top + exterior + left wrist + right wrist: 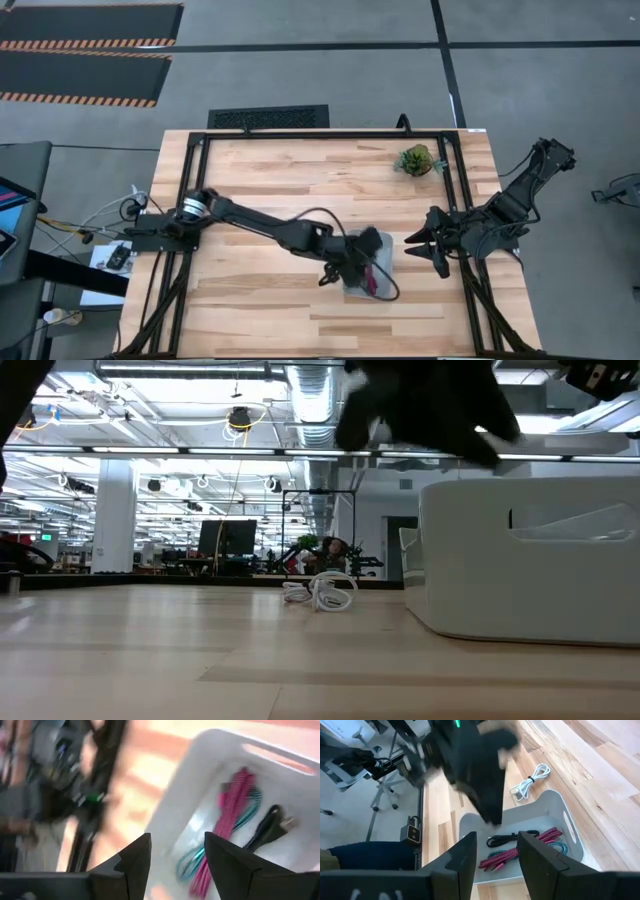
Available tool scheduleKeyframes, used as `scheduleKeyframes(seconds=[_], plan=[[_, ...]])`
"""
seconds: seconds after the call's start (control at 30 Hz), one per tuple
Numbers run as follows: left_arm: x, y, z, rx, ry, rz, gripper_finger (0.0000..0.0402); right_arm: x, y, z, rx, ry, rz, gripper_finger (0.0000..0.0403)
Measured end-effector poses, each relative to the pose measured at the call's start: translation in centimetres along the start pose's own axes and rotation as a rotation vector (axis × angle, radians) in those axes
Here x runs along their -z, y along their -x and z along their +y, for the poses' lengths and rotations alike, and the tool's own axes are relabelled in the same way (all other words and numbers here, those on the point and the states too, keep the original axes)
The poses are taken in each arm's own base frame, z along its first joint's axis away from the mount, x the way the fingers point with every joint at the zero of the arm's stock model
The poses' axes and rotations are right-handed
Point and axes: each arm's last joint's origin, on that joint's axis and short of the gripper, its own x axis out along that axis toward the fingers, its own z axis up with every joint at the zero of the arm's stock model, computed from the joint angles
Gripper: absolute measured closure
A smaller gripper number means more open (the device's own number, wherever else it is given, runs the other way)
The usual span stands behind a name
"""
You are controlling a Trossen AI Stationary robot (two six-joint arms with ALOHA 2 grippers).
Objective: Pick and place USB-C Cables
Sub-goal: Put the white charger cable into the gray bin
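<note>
I am hovering my left pincer (172,865), fingers parted and empty, over the tray (555,805) at lower centre, where red (235,802), teal (187,862) and black cables (270,822) are lying, while the white cable (530,780) is waiting on the worktop (290,180) and my right pincer (495,862) is idling open alongside.

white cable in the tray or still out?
Out. The white cable lies on the bare table beside the tray; only the red, teal and black cables are inside.

Three cables (520,851) in tray (555,802); fourth (530,781) beside.
</note>
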Motion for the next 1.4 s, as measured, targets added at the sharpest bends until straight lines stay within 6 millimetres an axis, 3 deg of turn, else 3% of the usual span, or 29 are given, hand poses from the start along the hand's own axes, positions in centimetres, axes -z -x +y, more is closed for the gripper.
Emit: scheduleKeyframes(seconds=[0.17,0.3,0.4,0.53,0.67,0.9,1.4], plan=[[0.5,5.8,2.5,-0.101,0.347,0.1,0.023,0.0,0.0,0.0,0.0,0.0,0.0,0.0239],[3.0,9.9,2.9,0.034,0.519,0.19,0.023,0.0,0.0,0.0,-0.001,0.0,0.0,0.0236],[5.1,10.9,1.9,0.163,0.555,0.276,0.023,0.0,0.0,0.0,0.0,0.001,0.0,0.0235],[7.6,9.7,0.0,0.3,0.544,0.361,0.023,0.0,0.0,0.0,0.0,0.005,0.001,0.0236],[9.6,7.2,-2.6,0.327,0.476,0.364,0.023,0.0,0.0,0.0,0.0,0.006,0.0,0.0238],[11.2,4.3,-6.1,0.303,0.297,0.292,0.023,0.0,0.0,0.0,0.001,0.009,0.001,0.0239],[11.4,3.3,-6.1,0.308,0.245,0.133,0.023,0.0,0.0,0.0,-0.001,0.0,-0.001,0.0239]])
